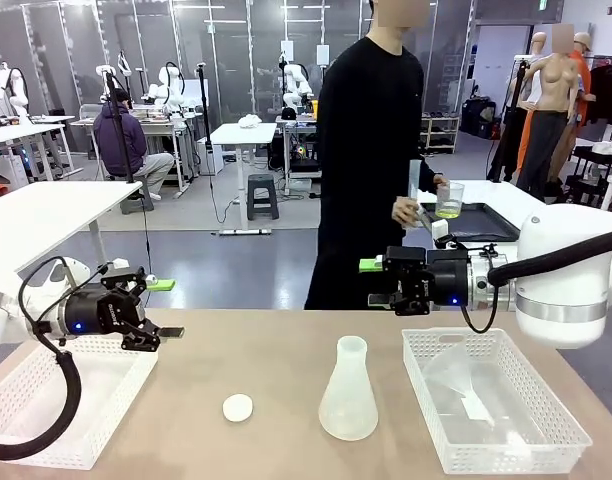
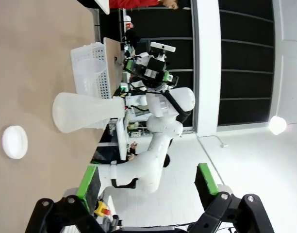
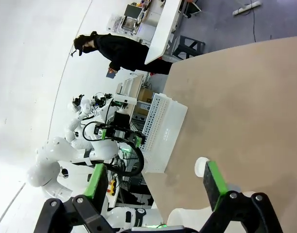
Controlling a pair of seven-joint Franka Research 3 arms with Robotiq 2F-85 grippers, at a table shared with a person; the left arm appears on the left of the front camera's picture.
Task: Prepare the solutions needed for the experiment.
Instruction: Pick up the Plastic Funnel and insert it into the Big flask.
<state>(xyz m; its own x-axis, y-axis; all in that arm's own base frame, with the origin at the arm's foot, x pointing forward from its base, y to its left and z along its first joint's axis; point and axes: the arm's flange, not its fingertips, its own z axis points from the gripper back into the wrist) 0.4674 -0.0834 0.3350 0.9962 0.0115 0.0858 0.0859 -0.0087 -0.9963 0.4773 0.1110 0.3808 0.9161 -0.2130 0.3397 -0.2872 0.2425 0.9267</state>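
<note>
The left gripper [image 1: 168,308] hovers at the left of the front view, above the table's [image 1: 286,350] near left part, its fingers level, pointing toward the middle and spread wide with nothing between them. In its own wrist view the two green pads [image 2: 88,179] rise well apart from the bottom edge. Below it, at the lower left of the front view, stands a white mesh basket [image 1: 46,405].

The right gripper [image 1: 371,283] hangs at the right of centre, also level, aimed toward the left of the picture, with its jaws wide and nothing in them. Under its arm sits a second white basket [image 1: 506,440] with translucent plastic labware [image 1: 456,385] lying in it.

Between the baskets, an empty translucent Erlenmeyer flask [image 1: 348,390] stands upright near the lower centre. A small white round cap [image 1: 238,407] lies to its left, apart from it.

Beyond the table, at the upper right of centre, a person in black [image 1: 371,150] holds a small clear beaker [image 1: 449,198]. The yellow-green solution [image 1: 448,211] lies in its bottom, above a black tray [image 1: 491,225] on the table behind
</note>
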